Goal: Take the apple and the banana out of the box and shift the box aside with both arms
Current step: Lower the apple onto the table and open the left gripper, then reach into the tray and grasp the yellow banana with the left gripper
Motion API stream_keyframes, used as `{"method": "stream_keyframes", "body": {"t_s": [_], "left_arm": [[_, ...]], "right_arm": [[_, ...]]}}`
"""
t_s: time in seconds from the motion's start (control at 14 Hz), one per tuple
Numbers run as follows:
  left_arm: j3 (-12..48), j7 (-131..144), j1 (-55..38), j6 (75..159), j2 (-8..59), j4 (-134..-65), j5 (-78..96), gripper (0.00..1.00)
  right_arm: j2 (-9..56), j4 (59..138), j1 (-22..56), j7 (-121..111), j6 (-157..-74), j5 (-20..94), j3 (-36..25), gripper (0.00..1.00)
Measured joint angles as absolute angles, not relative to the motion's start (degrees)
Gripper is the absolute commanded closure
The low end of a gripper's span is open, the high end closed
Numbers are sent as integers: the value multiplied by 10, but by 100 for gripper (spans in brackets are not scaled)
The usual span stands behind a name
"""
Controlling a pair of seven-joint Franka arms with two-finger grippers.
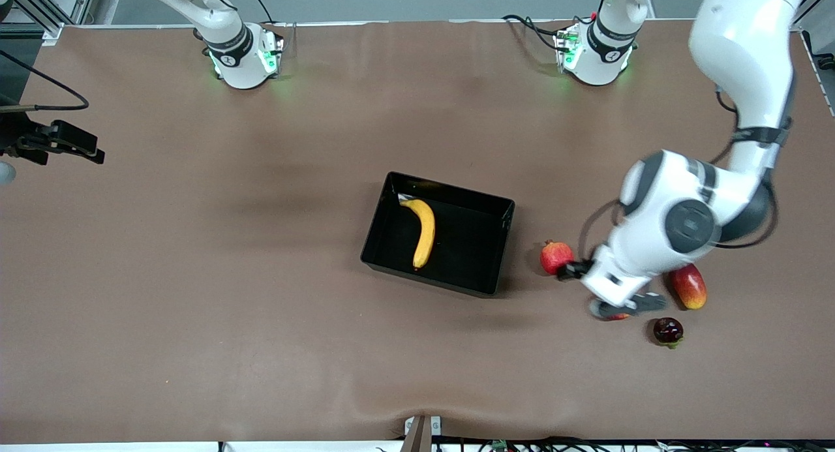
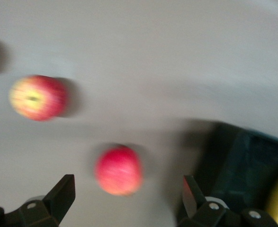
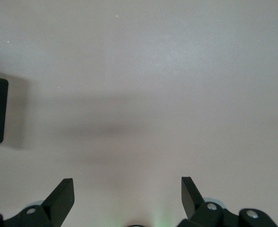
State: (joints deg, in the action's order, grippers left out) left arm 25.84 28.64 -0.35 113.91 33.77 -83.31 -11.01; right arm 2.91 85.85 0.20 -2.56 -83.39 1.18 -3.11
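Banana [image 1: 423,232] and apple [image 2: 37,97] – where are they?
– The banana lies inside the black box [image 1: 502,250] in the middle of the tabletop [image 1: 261,276]. The apple sits on the tabletop toward the left arm's end, outside the box, mostly hidden under the left arm in the front view.

What's around it?
– A pomegranate [image 1: 556,256] just beside the box, farther from the front camera than the apple. There is also a mango [image 1: 689,286] and a dark red fruit [image 1: 668,331], the nearest to that camera.

And the left gripper [image 2: 127,182]?
– Up in the air over the pomegranate and apple, its fingers spread wide and holding nothing. In the left wrist view the pomegranate shows between them, the apple off to one side.

The right gripper [image 3: 128,189]?
– Released too, fingers apart, over bare tabletop at the right arm's end. That arm waits.
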Motion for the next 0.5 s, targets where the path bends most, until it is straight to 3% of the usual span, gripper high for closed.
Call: {"method": "stream_keyframes", "body": {"t_s": [0.5], "left_arm": [[256,370,-174,1201,388,-844,-119,0]], "right_arm": [[29,858,2,-26,-834,12,-31,0]]}}
